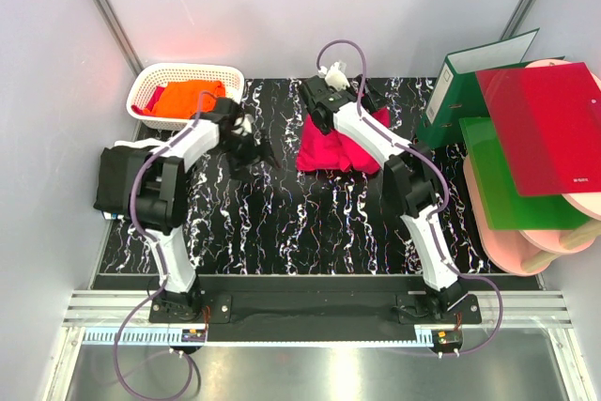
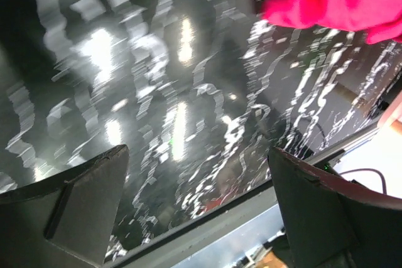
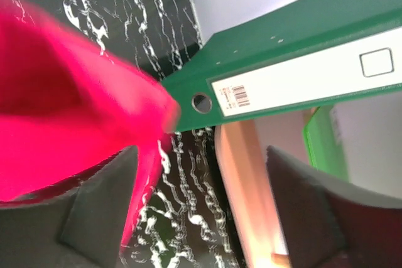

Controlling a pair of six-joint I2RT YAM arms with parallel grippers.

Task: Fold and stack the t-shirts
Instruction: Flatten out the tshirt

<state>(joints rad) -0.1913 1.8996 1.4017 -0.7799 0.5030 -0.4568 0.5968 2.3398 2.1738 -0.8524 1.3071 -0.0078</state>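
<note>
The step in hand looks like the fold of the crimson-pink t-shirt (image 1: pixel 336 149), which lies as a rumpled bundle on the desk (image 1: pixel 310 223) at upper centre of the top view, not yet a neat flat rectangle. The right pincer (image 3: pixel 201 152) is over it with its jaws released and well apart. In the right wrist view the pink cloth fills the left of the frame and drapes by the left finger, but nothing is clamped. The left pincer (image 2: pixel 198 152) is also released and empty, hovering over bare desk just left of the pink shirt. The orange t-shirt (image 1: pixel 188 96) sits in the white lattice basket (image 1: pixel 188 69) at upper left, and the black t-shirt (image 1: pixel 117 180) lies at the left edge of the frame. By my reading, the next move calls for either tidying the pink bundle's loose edges or fetching another shirt to fold and lay on top. The cloth is soft and could slump open if dragged. The desk is glossy black with white marble veins and throws glare. At the right of the frame stand a green binder (image 1: pixel 460 82), a red folder (image 1: pixel 545 129) and a green folder (image 1: pixel 502 190). Pale walls with metal posts close the cell.
</note>
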